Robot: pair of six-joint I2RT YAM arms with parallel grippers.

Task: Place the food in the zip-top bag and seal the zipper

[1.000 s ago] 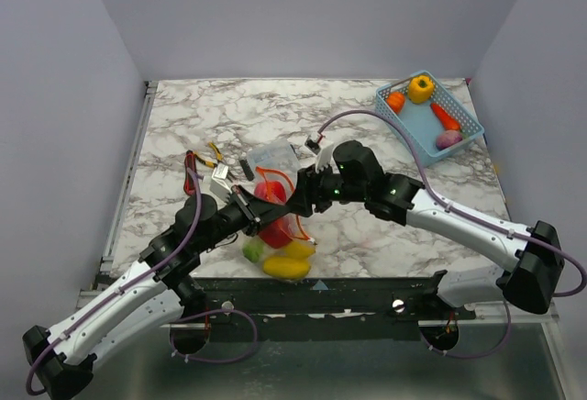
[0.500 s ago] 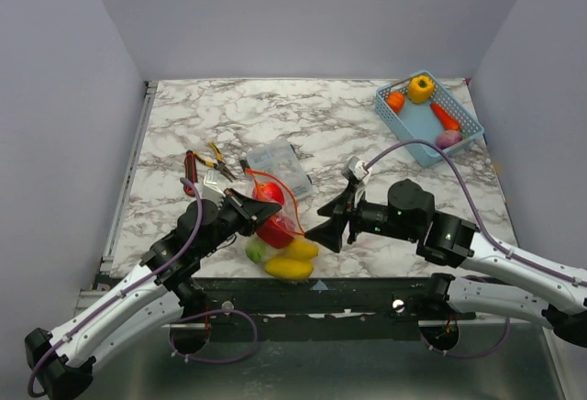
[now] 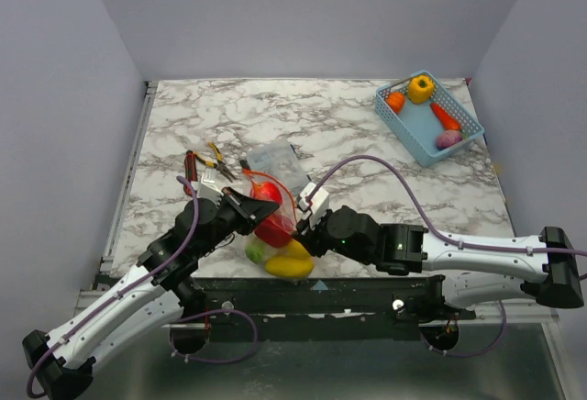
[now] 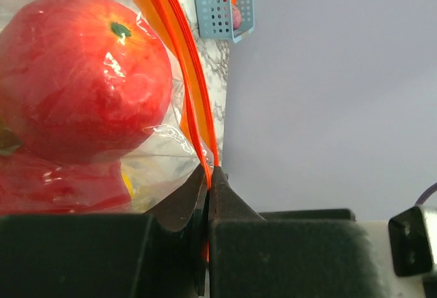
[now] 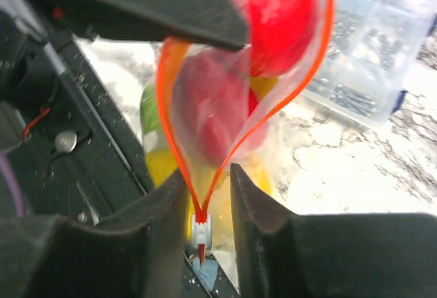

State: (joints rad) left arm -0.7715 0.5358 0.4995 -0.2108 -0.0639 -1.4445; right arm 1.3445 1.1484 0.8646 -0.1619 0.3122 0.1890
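Note:
The zip-top bag (image 3: 278,226) lies at the table's near edge, holding the food: a red apple (image 4: 75,72), another red piece (image 5: 212,110), a yellow piece (image 3: 290,262) and a green one (image 3: 254,250). Its red-orange zipper (image 4: 183,59) gapes in a teardrop loop (image 5: 239,141). My left gripper (image 4: 210,172) is shut on the zipper strip at one end of the mouth. My right gripper (image 5: 208,173) is at the other end, its jaws apart on either side of the white slider (image 5: 201,229), neither finger clearly touching it.
A blue mesh basket (image 3: 454,143) at the back right holds more toy food. A clear rigid box (image 3: 275,156) of small parts, yellow-handled pliers (image 3: 215,154) and a red-handled tool (image 3: 191,165) lie just behind the bag. The bag is close to the table's front edge (image 3: 367,279).
My right arm swung out to the right, then came back low to the bag's near end, its jaws narrower now around the slider. The left gripper kept its hold on the zipper.

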